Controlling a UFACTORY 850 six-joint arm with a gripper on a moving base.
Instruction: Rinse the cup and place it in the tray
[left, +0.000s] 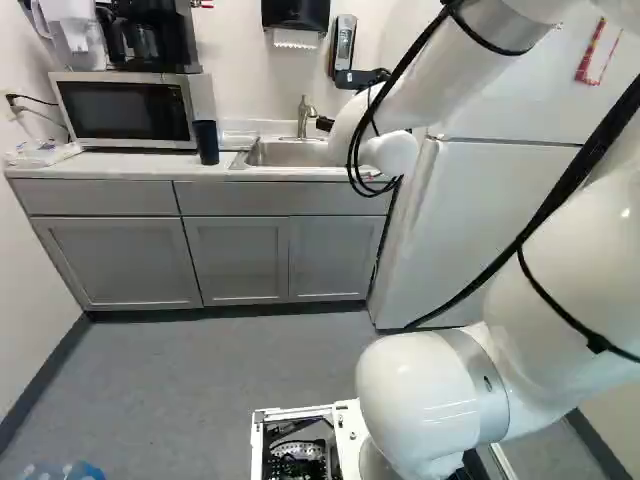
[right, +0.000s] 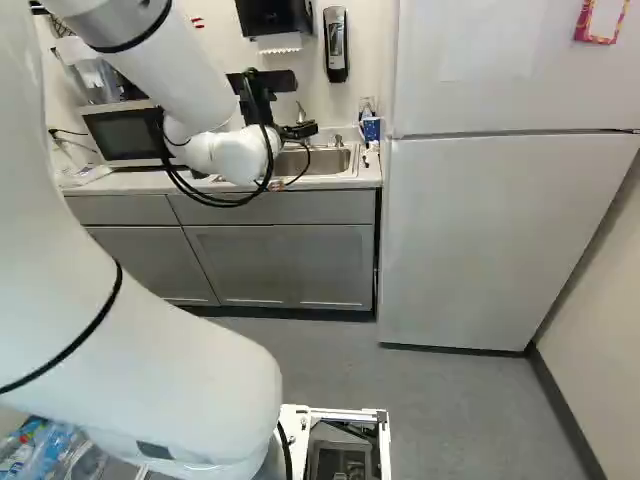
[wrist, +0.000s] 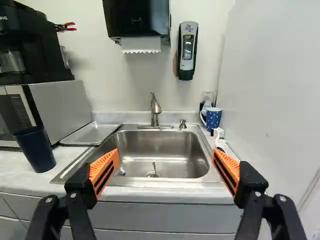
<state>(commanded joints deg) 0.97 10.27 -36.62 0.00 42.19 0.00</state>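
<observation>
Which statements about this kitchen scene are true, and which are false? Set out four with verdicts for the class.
1. The metal tray lies between the microwave and the sink. True.
2. The dark blue cup stands inside the sink. False: the dark blue cup stands on the counter, beside the microwave.
3. The tool is open, with nothing gripped. True.
4. The dotted mug sits on top of the microwave. False: the dotted mug stands beside the sink.

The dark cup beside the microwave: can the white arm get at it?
Probably yes: the end effector is open and nothing shows in front of the cup, though the arm must shift sideways.
</observation>
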